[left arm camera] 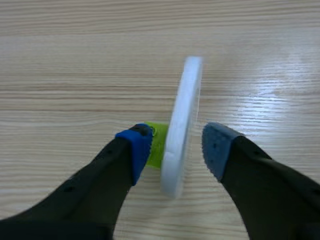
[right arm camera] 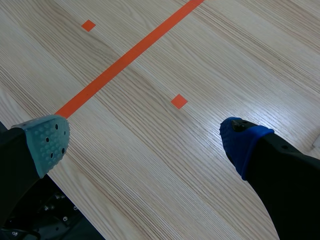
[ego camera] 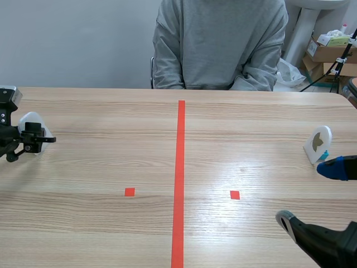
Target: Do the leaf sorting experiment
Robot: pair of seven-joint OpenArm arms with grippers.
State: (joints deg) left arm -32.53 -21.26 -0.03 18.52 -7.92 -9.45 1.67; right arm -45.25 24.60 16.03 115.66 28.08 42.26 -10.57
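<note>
A white round card [left arm camera: 180, 125] stands edge-on on a green base [left arm camera: 156, 145] between the fingers of my left gripper [left arm camera: 172, 147]. The pad beside the green base is at or very near it, and the other pad stands a little off the card, so the gripper is open around it. In the scene view this card [ego camera: 33, 119] and left gripper [ego camera: 34, 139] are at the table's far left. A second white card [ego camera: 319, 142] with a brown leaf picture stands on a blue base at the far right. My right gripper [ego camera: 308, 192] is open just in front of it, with nothing between its fingers [right arm camera: 47, 142].
An orange-red tape line [ego camera: 179, 178] runs down the table's middle, with a small square mark [ego camera: 129, 192] on one side and another [ego camera: 235, 195] on the other. A person in a grey sweatshirt [ego camera: 220, 42] sits across the table. Boxes [ego camera: 329, 53] stand behind at the right.
</note>
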